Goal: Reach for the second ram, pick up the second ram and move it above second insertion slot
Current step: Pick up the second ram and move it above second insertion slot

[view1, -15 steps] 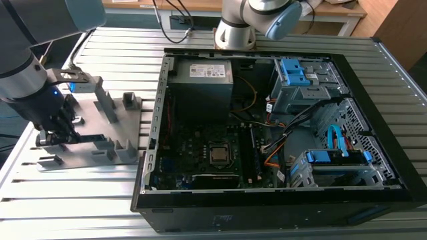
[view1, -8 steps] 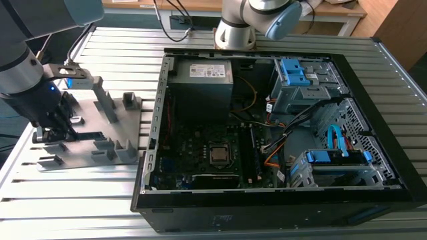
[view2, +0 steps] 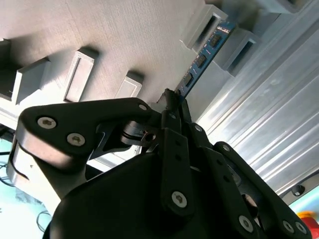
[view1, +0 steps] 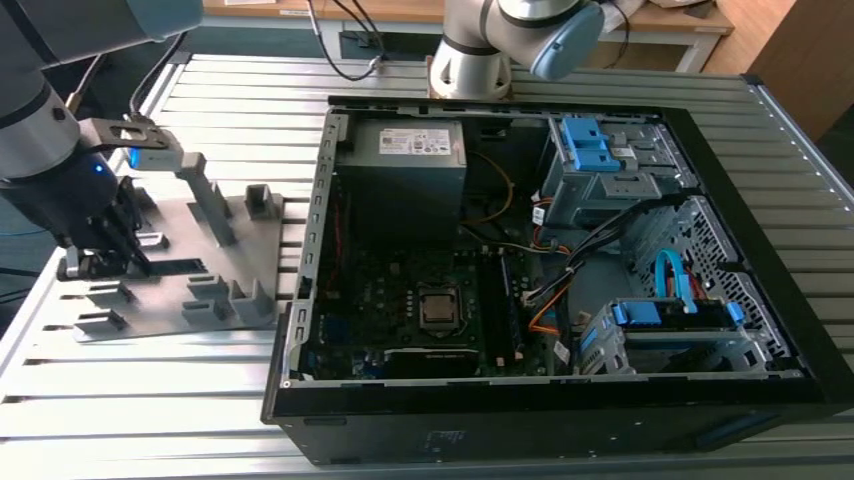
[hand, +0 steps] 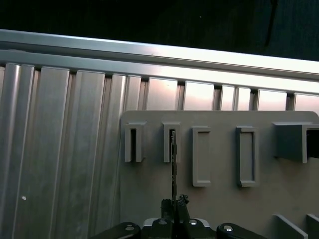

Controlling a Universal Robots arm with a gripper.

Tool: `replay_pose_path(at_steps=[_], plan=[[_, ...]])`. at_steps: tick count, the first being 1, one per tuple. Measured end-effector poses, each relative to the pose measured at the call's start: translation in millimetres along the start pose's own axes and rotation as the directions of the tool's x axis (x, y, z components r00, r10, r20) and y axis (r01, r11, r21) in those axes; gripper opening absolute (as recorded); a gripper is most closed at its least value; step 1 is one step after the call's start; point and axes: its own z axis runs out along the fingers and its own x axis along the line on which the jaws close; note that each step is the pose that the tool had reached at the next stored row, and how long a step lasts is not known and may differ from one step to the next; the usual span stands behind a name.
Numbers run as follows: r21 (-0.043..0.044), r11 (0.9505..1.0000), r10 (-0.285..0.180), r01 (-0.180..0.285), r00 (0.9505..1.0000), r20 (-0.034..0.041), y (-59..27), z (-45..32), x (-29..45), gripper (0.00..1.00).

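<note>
Jaws of the gripper are pinched on the near end of the second ram. The stick stands on edge and runs straight out from the tips. Its far end is clear above a grey slot block, with a neighbour block just beside it. The holder plate is bare flanking the tips. The plate edge lies beyond the blocks, then the ribbed table. The PC case is well apart.

In both wrist views the near end of the ram is hidden between the jaws of the gripper, whose body is cut off by the picture's edge. In the first wrist view the plate is also cut off. In the exterior view the jaws' contact is too dark and small to be made out, and the arm is cropped at the exterior view's left.
</note>
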Motion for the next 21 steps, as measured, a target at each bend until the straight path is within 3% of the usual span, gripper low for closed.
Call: replay_pose_path(at_steps=[21], plan=[[0.0000,1.0000,0.000,0.000,1.0000,0.0000,-0.1,-22.5,-0.1,0.14]])
